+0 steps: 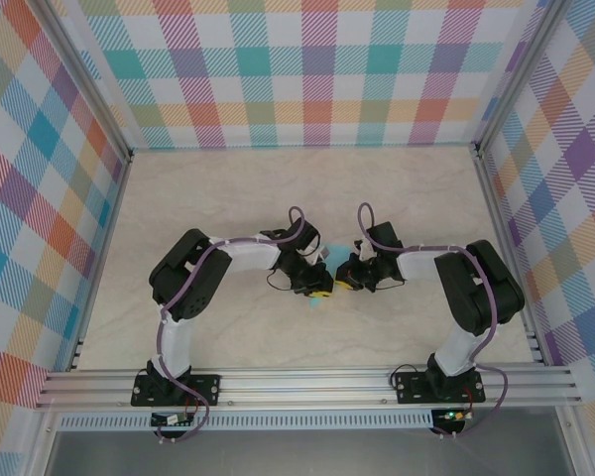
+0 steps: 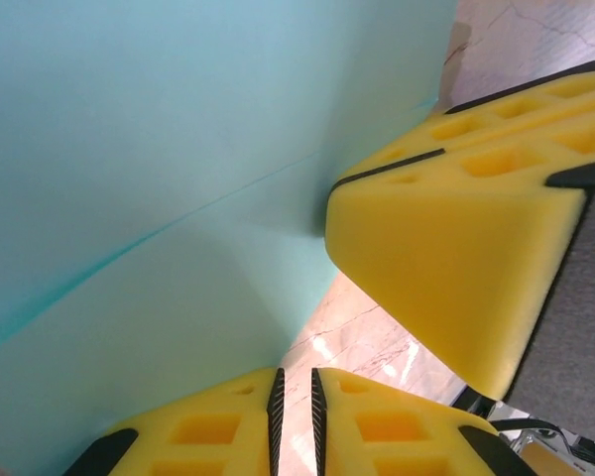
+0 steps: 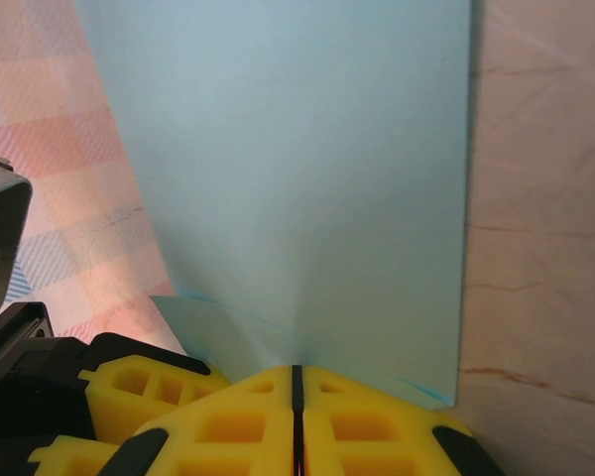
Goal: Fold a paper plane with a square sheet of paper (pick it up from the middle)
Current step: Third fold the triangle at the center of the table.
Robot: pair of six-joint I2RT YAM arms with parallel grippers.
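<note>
The square sheet of paper (image 3: 307,178) lies on the table (image 1: 228,198), between my two arms near the middle of the tabletop. In the overhead view only small turquoise bits of it peek out around my grippers.

On the left, my left pincer (image 1: 315,286) reaches in towards the centre. Seen from its own wrist, its two yellow pads (image 2: 208,431) are drawn almost together, with only a thin slit between them. Through that slit I see the marbled tabletop. The sheet (image 2: 129,198) lies to the left of the slit, with a faint crease running slantwise across it. Its near corner reaches the left-hand pad, but I cannot tell whether any of the paper is nipped there.

On the right, my right pincer (image 1: 345,278) faces the left one, tip nearly to tip. My left wrist camera shows its yellow nose (image 2: 352,183) pressed against the edge of the sheet. From its own wrist, its pads (image 3: 377,426) are closed tight, seam to seam. The paper stretches away from that seam, so this pincer has a firm hold on the near edge.
</note>
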